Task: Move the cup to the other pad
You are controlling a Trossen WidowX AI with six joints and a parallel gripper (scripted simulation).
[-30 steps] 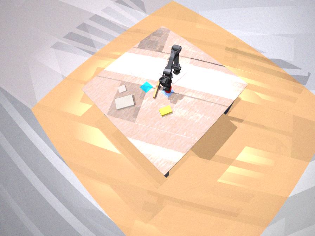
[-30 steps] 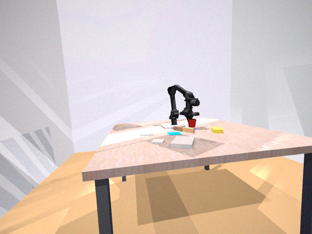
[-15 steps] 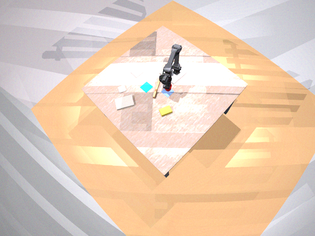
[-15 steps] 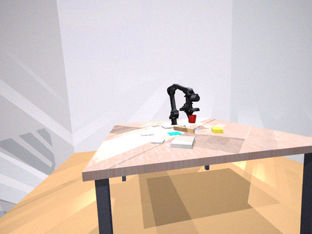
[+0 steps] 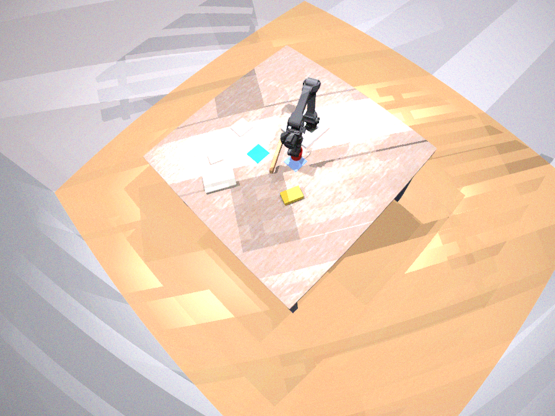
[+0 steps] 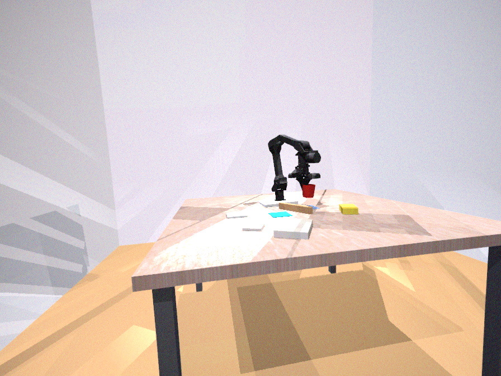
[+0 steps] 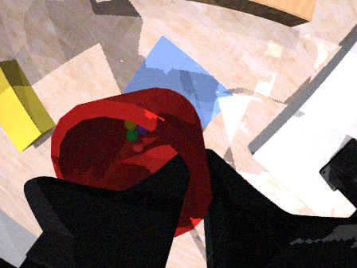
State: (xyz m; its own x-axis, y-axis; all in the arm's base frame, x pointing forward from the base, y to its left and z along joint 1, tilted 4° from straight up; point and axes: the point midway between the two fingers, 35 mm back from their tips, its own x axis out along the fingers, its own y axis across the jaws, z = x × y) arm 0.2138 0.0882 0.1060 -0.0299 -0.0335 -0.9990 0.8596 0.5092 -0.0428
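Note:
The red cup (image 5: 297,158) (image 6: 308,191) (image 7: 175,104) hangs a little above the blue pad (image 5: 295,165) (image 6: 313,207) (image 7: 167,53), slightly tilted in the wrist view. My gripper (image 5: 294,153) (image 6: 304,185) (image 7: 198,153) is shut on the cup's wall, with one finger inside the cup and one outside. Several marbles lie inside, among them a green marble (image 7: 131,135) and a purple marble (image 7: 142,129). The cyan pad (image 5: 257,153) (image 6: 280,214) bears nothing and is out of the wrist view.
A wooden bar (image 5: 275,158) (image 6: 295,208) (image 7: 287,9) stands between the two pads. A yellow block (image 5: 292,195) (image 6: 348,208) (image 7: 16,120) lies near the blue pad. A thick white slab (image 5: 219,179) (image 6: 292,229) and two thin pale tiles lie beyond the cyan pad. A white plate (image 7: 303,159) lies by the arm's base.

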